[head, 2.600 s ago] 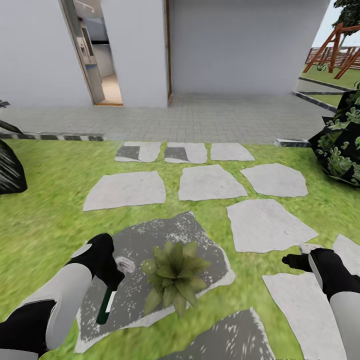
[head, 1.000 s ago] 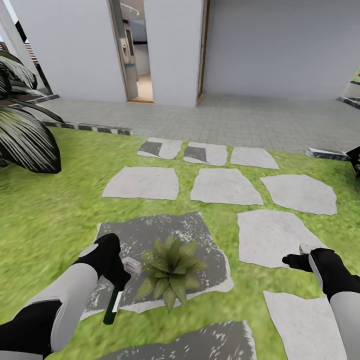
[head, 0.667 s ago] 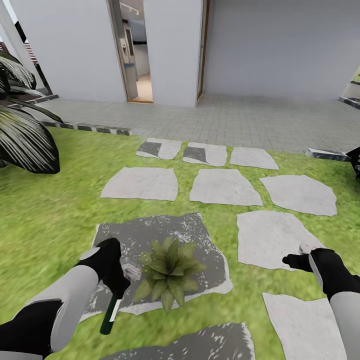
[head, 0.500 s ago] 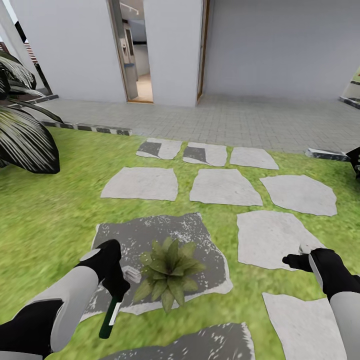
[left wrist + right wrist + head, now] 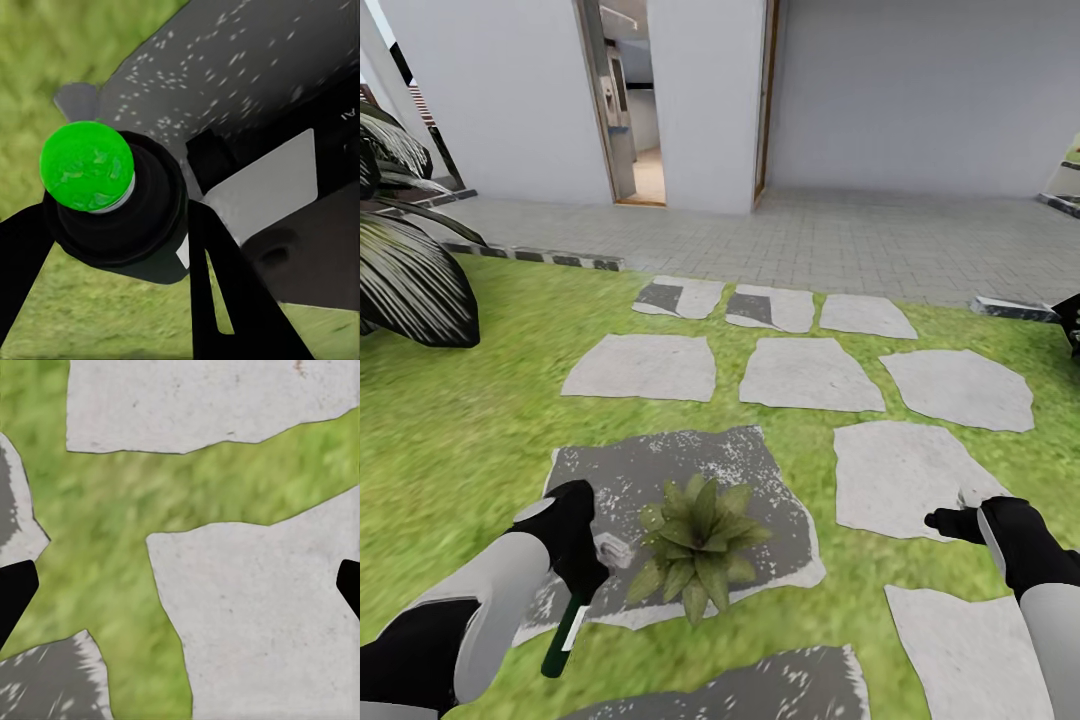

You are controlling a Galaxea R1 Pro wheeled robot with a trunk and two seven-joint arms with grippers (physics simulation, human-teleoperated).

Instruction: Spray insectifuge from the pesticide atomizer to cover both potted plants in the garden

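Left gripper is clamped on the slim black cylindrical pesticide atomizer with a white label patch, just beside the small potted plant with its rosette of pointed speckled green leaves, on that plant's left. Change over the last second: the bottle's free end has swung lower and further out from the plant and the wrist has rolled a bit, while the plant and head camera stayed put, so this reads as re-aiming the bottle rather than travelling. In the left wrist view the atomizer sits between the black fingers with its round green dot on top facing the camera; I judge it held firmly. No spray visible in any view, so I'd call coverage of this plant not confirmed. The dark grey speckled stepping stone under the plant looks mottled; can't tell whether that is texture or deposit. Right gripper hangs well apart to the plant's right, empty, jaws spread wide in the right wrist view over pale grey stepping stones and green lawn. Beyond the plant: more pale stones, then a dark striped spiky agave far left, grey paved strip and white house wall with an open doorway. Next, probably: point the nozzle at the rosette and trigger, then find the second plant.
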